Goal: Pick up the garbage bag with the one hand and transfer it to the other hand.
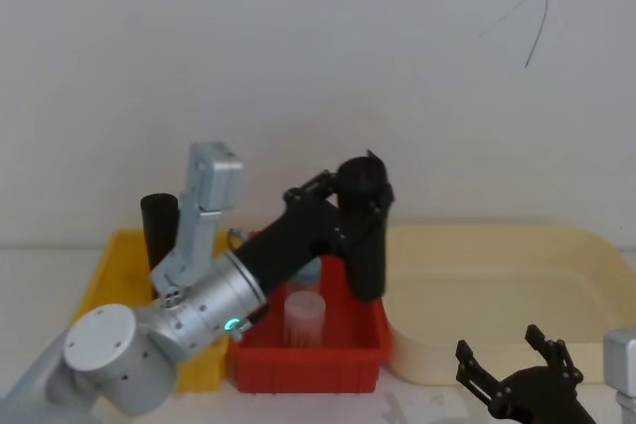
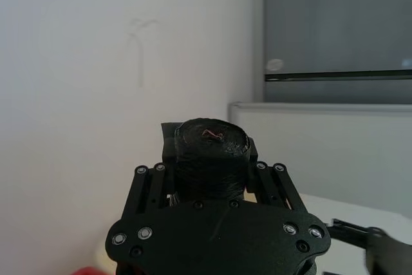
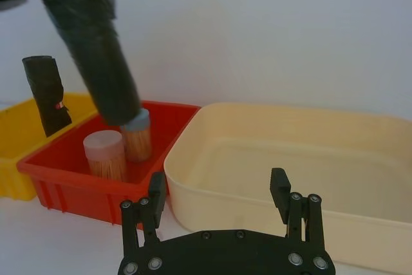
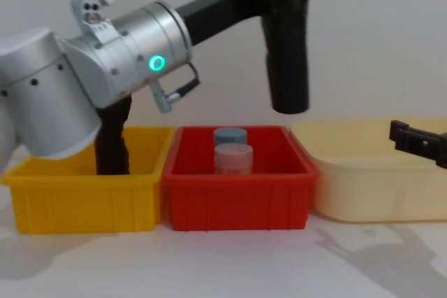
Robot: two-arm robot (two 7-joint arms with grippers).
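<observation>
Above the red bin (image 1: 308, 356), the left gripper (image 1: 362, 202) pinches the garbage bag (image 1: 367, 260) near its top; bring the spread right gripper (image 1: 503, 353) onto its free lower half.

Crinkled matt plastic garbage bag (image 4: 288, 54), smooth glossy plastic red bin (image 4: 237, 204)

Black, crinkled: garbage bag (image 4: 288, 54). L to R: yellow bin (image 4: 84, 204), red bin (image 4: 237, 204), cream tub (image 4: 363, 186). Silver: left arm (image 4: 133, 43), w/ green ring light (image 4: 156, 63).
</observation>
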